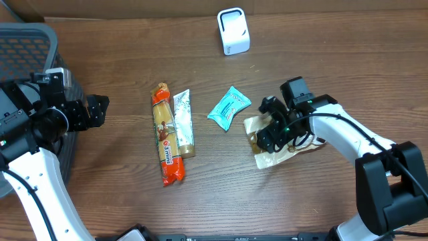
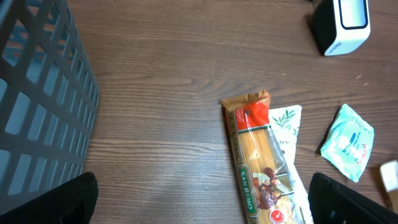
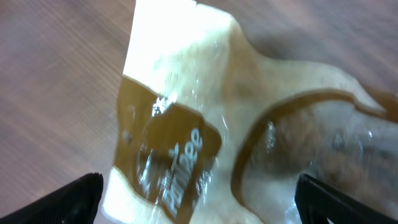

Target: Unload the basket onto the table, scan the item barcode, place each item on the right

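Since the right fingers (image 1: pixel 269 136) hang directly over the cream-and-brown packet (image 1: pixel 265 161), that arm is far better placed to take it than the left one. In the right wrist view the two tips stand at the far edges of the picture, spread wide, with the packet (image 3: pixel 186 124) lying flat on the tabletop (image 1: pixel 321 67) below the gap; nothing is gripped. The packet runs slantwise across that gap, so the fingers would probably close across its width rather than its length. It is glossy, crinkled plastic, pale with a brown band bearing lettering and a clear window showing something brown inside. No barcode shows on the upturned face, so it may need turning. The white scanner (image 1: pixel 233 31) stands well apart, toward the far edge and to the robot's left of the packet. The left fingers (image 1: pixel 97 110) are also wide open and empty, beside the grey basket (image 1: pixel 27 40), with other packs between them and the packet.
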Motion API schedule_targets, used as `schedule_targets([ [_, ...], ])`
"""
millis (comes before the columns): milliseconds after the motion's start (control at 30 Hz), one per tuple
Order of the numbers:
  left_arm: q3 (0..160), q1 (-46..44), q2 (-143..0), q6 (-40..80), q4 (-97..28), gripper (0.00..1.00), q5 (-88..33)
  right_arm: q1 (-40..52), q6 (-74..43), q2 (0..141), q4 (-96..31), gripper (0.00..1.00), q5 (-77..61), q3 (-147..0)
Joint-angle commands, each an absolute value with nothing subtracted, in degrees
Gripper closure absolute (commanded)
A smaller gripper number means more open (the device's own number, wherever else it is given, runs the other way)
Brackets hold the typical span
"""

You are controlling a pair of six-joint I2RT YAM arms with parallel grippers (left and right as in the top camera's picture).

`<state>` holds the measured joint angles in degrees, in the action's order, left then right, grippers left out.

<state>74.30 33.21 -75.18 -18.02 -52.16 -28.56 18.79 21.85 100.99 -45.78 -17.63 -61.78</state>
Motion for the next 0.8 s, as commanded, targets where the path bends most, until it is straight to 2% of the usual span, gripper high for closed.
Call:
schedule_targets([
  [0,74.26,33.34,-75.33,-18.87,-52.07,0.0,-29.43,17.76,24.16,98.43,-50.15,0.0,-22.52,-68.64],
  [133,74.26,33.34,-75.33,-18.87,-52.07,0.0,-29.43,14.0,13.47,93.43,-59.02,0.0,-22.15,-76.99],
  [233,74.26,33.34,-75.33,-18.87,-52.07,0.0,-29.43,5.74,1.76,90.91,-66.41,0.0,-21.78,-79.5],
  [367,74.26,33.34,-75.33,-18.87,-52.07,0.0,-29.43,-5.45,0.25,91.55,-71.11,0.0,-23.29,-76.07],
  [433,74.26,33.34,-75.33,-18.87,-52.07,0.0,-29.43,-10.59,-1.87,91.64,-70.89,0.01,-23.2,-72.6],
  [533,74.26,33.34,-75.33,-18.87,-52.07,0.0,-29.43,-18.28,-4.73,91.64,-68.69,0.14,-23.22,-66.15],
  [633,74.26,33.34,-75.33,-18.87,-52.07,0.01,-29.43,-22.63,-4.91,91.64,-66.74,0.2,-24.91,-61.21],
  [767,74.26,33.34,-75.33,-18.87,-52.07,0.01,-29.43,-23.86,-4.95,91.64,-63.22,0.21,-30.89,-56.47],
])
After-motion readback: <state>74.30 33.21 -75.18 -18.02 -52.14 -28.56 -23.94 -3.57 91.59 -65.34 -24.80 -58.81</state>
